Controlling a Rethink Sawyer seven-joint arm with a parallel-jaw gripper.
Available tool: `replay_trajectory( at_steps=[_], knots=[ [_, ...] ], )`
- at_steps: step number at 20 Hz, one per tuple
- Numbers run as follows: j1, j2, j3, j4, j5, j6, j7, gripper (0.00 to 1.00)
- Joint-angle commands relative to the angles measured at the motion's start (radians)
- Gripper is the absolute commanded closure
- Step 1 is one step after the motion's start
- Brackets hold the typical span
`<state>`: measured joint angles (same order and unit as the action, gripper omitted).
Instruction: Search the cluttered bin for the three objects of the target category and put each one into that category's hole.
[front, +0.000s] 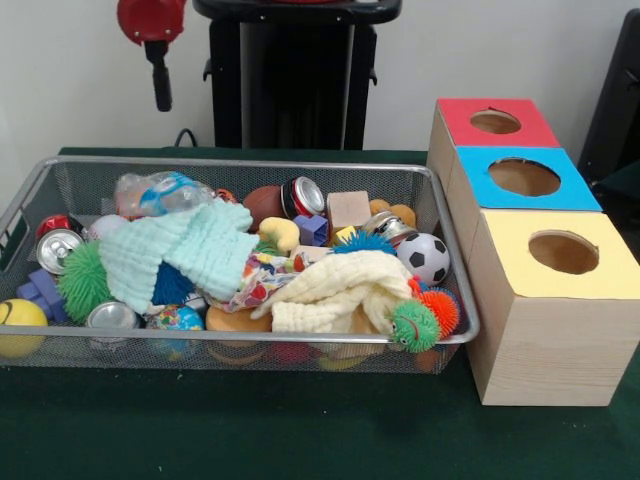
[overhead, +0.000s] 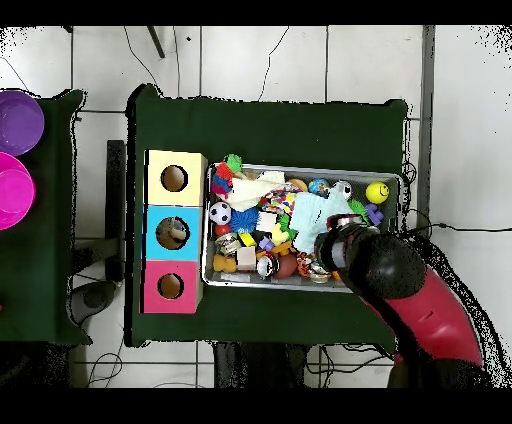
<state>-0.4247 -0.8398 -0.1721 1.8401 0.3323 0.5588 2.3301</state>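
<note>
Clutter fills the wide, shallow silver wire-mesh basket that you see on the dark green table; in the front view it sits left of the boxes, in the overhead view just right of them.

Three pale wooden boxes stand in a row, touching one another, close beside the basket's end: a red-topped box farthest from the front camera, a blue-topped box in the middle and a yellow-topped box nearest. Each top has one round hole.

Inside the basket you can pick out a mint-green folded cloth lying over the left-centre of the pile, and a cream-yellow knitted cloth draped over the front right. A small black-and-white soccer ball rests by the right wall, close to the boxes. A green spiky rubber ball sits near the left end, with a crushed silver drink can just behind it and a yellow smiley ball in the front left corner. A crumpled clear plastic bottle lies along the back wall, and a pale wooden cube stands toward the back right.

The red and black arm reaches over the basket's corner in the overhead view. Its gripper shows at the top of the front view, above the basket's back left, touching nothing; you cannot tell from either view whether it is released or clenched.
</note>
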Motion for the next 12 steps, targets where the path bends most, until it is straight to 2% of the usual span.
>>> replay_trajectory(
  at_steps=[1, 5, 9, 12],
  knots=[
    [0.059, 0.005, 0.015, 0.087, 0.107, 0.087, 0.306, 1.0],
    [0.074, 0.007, 0.016, 0.102, 0.153, 0.081, 0.298, 1.0],
    [0.047, 0.035, 0.058, 0.14, 0.2, -0.003, 0.232, 1.0],
    [0.05, 0.065, 0.041, 0.12, 0.179, -0.033, 0.203, 1.0]
  ],
)
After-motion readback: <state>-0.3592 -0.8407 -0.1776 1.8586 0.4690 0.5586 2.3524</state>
